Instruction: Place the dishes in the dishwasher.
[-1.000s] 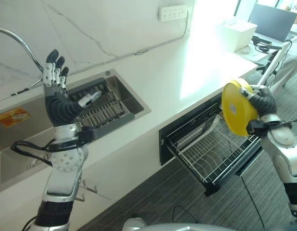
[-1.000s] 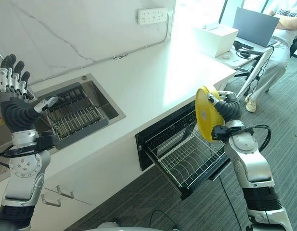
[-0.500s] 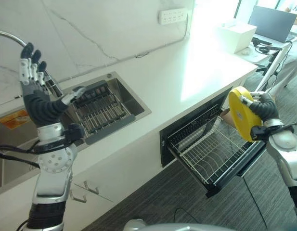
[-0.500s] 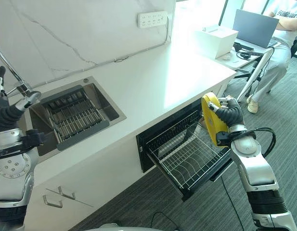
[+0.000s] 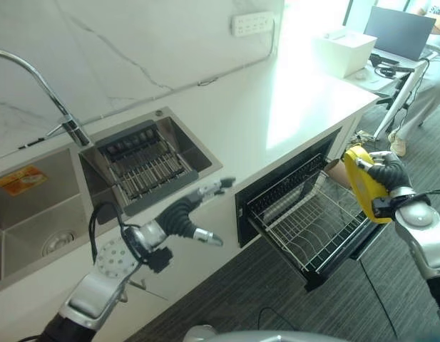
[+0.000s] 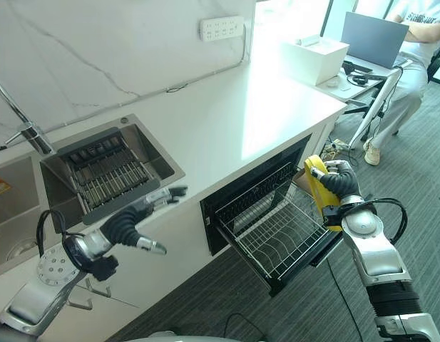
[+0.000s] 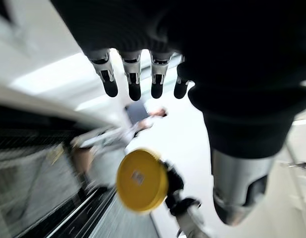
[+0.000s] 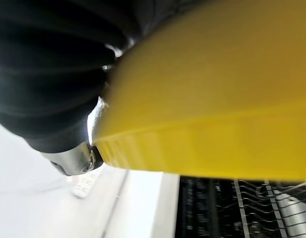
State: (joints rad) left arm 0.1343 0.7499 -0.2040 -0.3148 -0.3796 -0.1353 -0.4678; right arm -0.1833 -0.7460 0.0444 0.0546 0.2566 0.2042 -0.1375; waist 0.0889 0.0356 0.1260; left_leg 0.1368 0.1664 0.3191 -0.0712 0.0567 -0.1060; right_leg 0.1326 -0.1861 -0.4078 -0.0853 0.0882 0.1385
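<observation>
A long white bench runs under a marbled wall, with a steel sink and its curved tap at one end. A dark slatted drain tray sits in the sink's near basin. A white socket strip is on the wall. Farther along stands a white box; beyond it a laptop and a seated person.

- The left hand drops from beside the faucet to the counter's front edge, fingers straight, reaching toward the dishwasher rack.
- The right hand lowers the yellow plate, now edge-on above the rack's outer end.
</observation>
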